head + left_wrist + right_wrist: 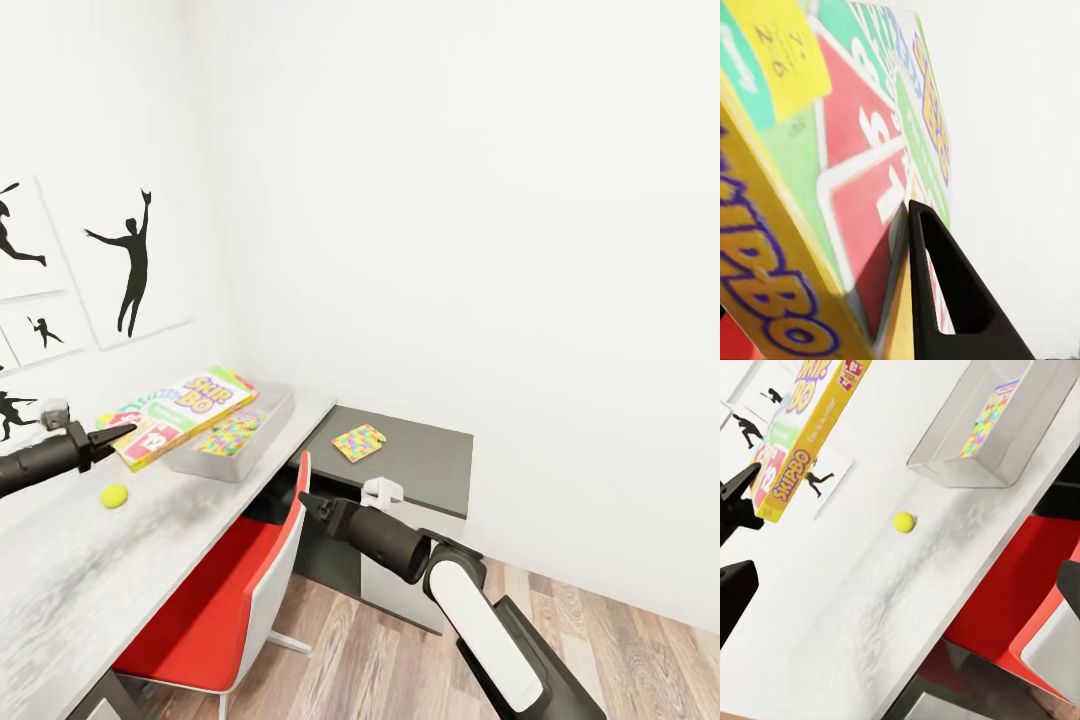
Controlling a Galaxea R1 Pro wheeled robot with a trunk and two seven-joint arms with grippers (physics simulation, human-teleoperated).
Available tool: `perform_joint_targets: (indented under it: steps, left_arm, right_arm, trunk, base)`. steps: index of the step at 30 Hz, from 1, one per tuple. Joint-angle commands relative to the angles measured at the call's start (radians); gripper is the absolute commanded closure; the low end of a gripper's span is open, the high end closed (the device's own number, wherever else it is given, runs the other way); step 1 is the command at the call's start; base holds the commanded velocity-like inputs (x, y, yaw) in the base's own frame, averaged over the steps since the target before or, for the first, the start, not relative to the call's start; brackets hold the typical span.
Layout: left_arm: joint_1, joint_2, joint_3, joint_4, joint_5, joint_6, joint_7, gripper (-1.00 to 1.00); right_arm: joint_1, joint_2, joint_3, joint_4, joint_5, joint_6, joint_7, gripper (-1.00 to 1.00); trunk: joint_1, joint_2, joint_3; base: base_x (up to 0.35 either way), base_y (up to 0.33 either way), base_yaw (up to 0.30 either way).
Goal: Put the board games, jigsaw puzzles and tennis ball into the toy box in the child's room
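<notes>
We are holding the SKIP-BO board game (180,414) in our left gripper (118,437), jaws pinching its edge, over the toy box (262,432), where one jigsaw puzzle (228,436) is lying. We are leaving the tennis ball (114,495) on the surface (80,570) and a second jigsaw puzzle (359,442) on the dark cabinet (430,462). The right gripper (310,505) jaws are open.

A red chair (215,610) with a white shell back stands on the wood-plank floor (640,660), its seat partly tucked under the long desk top. Beyond the chair stands a low dark grey cabinet (425,465). On the white wall behind the chair hang black sports-player silhouette prints (125,265).
</notes>
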State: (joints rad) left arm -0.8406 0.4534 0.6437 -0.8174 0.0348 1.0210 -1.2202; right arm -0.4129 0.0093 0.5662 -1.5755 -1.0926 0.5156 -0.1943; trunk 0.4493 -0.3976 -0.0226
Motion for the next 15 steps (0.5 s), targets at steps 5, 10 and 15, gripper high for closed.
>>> perform_joint_targets:
  steps: [5, 10, 15]
  left_arm:
    - [-0.046, -0.046, 0.001, 0.003, 0.007, 0.005, 0.118, 1.0]
    - [-0.063, -0.111, 0.005, 0.004, 0.008, -0.028, 0.225, 1.0]
    - [-0.066, -0.155, 0.012, 0.005, 0.013, -0.095, 0.311, 1.0]
  right_arm:
    - [-0.001, -0.002, -0.002, -0.001, -0.01, 0.0, -0.008, -1.0]
    - [-0.001, -0.006, -0.003, -0.001, -0.01, 0.0, -0.008, -1.0]
    - [0.0, -0.007, -0.005, -0.001, -0.01, -0.003, -0.007, -1.0]
  trunk:
    - [0.001, -0.002, -0.002]
    - [0.001, -0.002, -0.002]
    - [0.001, -0.002, -0.002]
  base:
    - [0.0, 0.0, 0.0]
    - [0.0, 0.0, 0.0]
    - [0.0, 0.0, 0.0]
